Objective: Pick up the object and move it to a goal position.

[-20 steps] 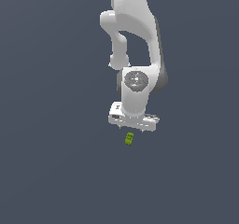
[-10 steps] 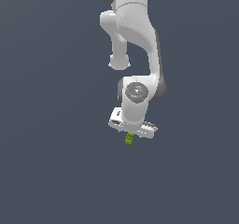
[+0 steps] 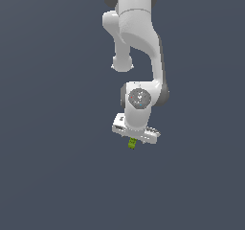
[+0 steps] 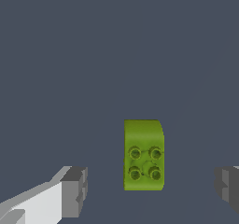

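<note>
**Green block between my open fingers**

Here I am, arm [image 3: 139, 42] reaching down from the top of the exterior view, wrist bent over, white hand pointing at the flat grey floor [image 3: 57, 176]. My pincer [image 4: 151, 190] is spread wide: in the wrist view one grey pad [image 4: 74, 192] sits well off to one side of the block and the other pad [image 4: 228, 189] peeks in at the far edge of the picture. Plenty of open space between them, nothing pinched.

And there is the object [image 4: 144, 155], a lime-green oblong block, sitting in the gap between my fingers. It is closer to the middle than to either pad and touches neither one. Four round studs show on its top, grouped toward one end, while the other end is smooth with a rounded corner. Its long side runs across the line that joins my two pads.

From the exterior view, the block [image 3: 131, 143] is a tiny green speck just under the lower edge of my hand, toward the exterior view's left side of it. My hand covers part of it there. Whether my fingertips have reached the floor, I cannot tell from either view.
</note>
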You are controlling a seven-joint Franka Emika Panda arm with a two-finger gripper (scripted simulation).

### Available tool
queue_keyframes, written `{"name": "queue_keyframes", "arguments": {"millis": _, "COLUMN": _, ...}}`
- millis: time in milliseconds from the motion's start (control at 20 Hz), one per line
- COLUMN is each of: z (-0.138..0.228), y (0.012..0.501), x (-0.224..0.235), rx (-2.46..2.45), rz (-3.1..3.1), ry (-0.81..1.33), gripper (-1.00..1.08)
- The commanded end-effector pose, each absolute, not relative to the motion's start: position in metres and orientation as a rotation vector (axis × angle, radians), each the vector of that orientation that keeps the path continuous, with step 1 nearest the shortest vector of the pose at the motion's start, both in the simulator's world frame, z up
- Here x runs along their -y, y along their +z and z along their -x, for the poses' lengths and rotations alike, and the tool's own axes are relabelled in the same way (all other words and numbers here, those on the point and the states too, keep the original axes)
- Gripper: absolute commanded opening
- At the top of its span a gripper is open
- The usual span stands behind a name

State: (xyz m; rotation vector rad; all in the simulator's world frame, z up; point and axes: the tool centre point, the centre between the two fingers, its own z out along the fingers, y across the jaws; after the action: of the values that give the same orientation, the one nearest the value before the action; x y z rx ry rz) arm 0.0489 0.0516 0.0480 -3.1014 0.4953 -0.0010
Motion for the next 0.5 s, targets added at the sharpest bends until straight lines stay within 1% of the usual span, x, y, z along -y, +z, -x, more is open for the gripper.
{"name": "queue_keyframes", "arguments": {"millis": 0, "z": -0.048, "y": 0.035, "x": -0.052, "rx": -0.497, "rz": 3.102, "ry": 0.001, "gripper": 1.0}}
{"name": "queue_keyframes", "arguments": {"millis": 200, "z": -0.048, "y": 0.017, "x": -0.051, "rx": -0.499, "rz": 3.102, "ry": 0.0, "gripper": 1.0}}
{"name": "queue_keyframes", "arguments": {"millis": 450, "z": -0.049, "y": 0.012, "x": -0.051, "rx": -0.5, "rz": 3.101, "ry": 0.0, "gripper": 1.0}}
